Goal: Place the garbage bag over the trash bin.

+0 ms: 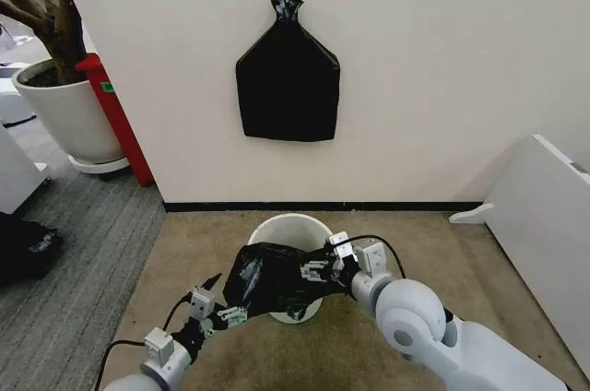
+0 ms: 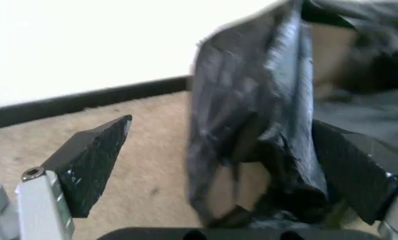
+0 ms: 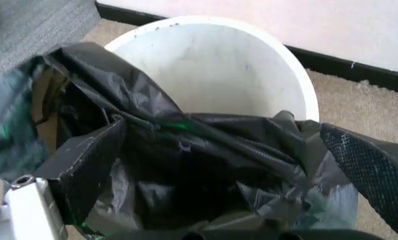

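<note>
Black garbage bag (image 1: 267, 278) bunched over trash bin (image 1: 281, 228) near rim | right pincer (image 1: 318, 270) gaping around it, closer | left pincer (image 1: 214, 303) wide, bag against one finger

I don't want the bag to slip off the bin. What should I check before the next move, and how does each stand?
1. Bag over the bin mouth: not ok, it covers only the near side; the far rim is bare.
2. Right gripper on the bag: cannot tell; bag lies between spread fingers.
3. Left gripper grip: not ok, jaws open, bag against one finger only.
4. Bin upright: ok.
5. Bag mouth opened: cannot tell, it is bunched.
</note>
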### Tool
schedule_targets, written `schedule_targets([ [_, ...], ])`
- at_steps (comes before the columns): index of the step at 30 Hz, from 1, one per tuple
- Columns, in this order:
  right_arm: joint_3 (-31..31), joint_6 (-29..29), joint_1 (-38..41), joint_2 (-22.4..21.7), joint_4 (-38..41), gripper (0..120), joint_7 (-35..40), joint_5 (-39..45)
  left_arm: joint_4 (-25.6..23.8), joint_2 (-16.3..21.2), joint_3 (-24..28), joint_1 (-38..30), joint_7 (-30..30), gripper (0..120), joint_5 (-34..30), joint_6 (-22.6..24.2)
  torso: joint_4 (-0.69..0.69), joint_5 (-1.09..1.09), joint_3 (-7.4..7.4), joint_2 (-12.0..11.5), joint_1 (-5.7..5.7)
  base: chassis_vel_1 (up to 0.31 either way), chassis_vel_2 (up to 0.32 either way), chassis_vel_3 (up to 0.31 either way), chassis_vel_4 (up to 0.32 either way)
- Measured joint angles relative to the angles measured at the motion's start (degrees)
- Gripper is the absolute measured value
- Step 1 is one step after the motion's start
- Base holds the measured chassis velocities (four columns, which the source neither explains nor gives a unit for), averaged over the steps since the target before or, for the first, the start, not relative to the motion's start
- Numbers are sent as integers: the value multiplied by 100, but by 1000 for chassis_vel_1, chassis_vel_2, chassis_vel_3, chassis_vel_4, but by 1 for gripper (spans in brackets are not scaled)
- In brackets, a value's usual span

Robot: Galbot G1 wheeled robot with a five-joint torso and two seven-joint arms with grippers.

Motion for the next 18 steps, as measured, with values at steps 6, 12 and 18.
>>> schedule_targets([
  [6,-50,-6,-59,73,-45,100,0,-78,145,26,-117,-295,-226,100,-504,20,1,1,0,0,0,0,0,0,0],
  [12,-59,-8,-166,37,-20,100,16,-127,873,59,-6,-1017,-303,100,-887,105,-1,1,0,0,0,0,0,0,0],
  [18,16,46,-254,-83,68,100,93,-137,1556,-9,155,-1407,-174,100,-897,115,0,0,1,0,0,0,0,0,0],
])
